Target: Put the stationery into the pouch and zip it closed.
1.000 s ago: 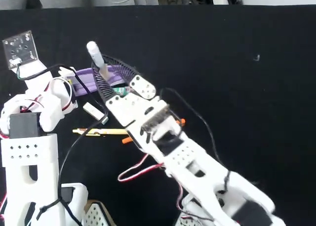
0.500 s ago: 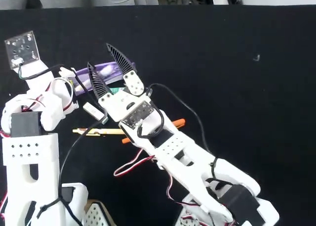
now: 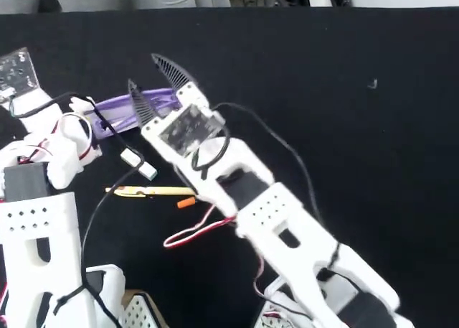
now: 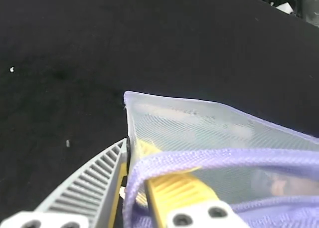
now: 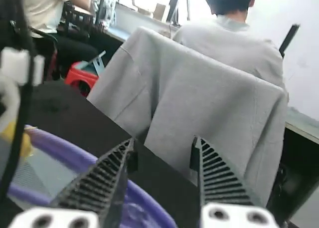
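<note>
Pouch (image 3: 118, 107) of purple-edged mesh is held up above the black table (image 3: 344, 127) toward the left arm's side, and the left gripper (image 4: 133, 147) has its jaws clamped on the zipper edge at one end of the pouch's mouth. The right gripper (image 3: 142, 69) hangs just above the pouch, its black jaws spread apart and holding nothing, with the purple rim showing beneath them in its wrist view. A yellow pencil (image 3: 147, 191) and an orange pen (image 3: 186, 202) lie on the table nearer the arm bases, outside the pouch, the pen partly hidden under the right arm.
</note>
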Robot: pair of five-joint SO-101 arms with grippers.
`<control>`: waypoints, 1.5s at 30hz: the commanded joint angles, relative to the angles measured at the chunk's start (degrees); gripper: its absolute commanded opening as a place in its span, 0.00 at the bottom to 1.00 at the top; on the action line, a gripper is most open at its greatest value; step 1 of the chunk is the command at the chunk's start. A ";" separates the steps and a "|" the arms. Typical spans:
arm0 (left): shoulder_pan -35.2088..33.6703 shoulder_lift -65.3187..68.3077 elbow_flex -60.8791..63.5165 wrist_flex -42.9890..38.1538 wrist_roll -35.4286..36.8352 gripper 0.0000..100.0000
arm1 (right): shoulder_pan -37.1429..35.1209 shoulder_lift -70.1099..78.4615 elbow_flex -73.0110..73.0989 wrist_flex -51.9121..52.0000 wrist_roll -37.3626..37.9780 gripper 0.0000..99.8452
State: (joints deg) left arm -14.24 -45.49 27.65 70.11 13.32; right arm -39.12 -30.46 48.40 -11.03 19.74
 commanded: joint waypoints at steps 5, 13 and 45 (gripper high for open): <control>-7.34 0.18 -2.59 -0.70 0.44 0.03 | 5.80 -6.37 -20.62 27.96 0.62 0.17; -15.25 0.18 -3.91 -1.14 0.44 0.03 | 7.38 2.51 -32.48 40.09 0.88 0.17; -17.45 0.18 -4.18 -1.23 0.44 0.03 | 4.13 55.25 -42.95 47.65 23.30 0.17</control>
State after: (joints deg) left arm -31.12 -44.62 26.86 70.02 13.41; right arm -34.20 20.70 14.73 33.36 41.80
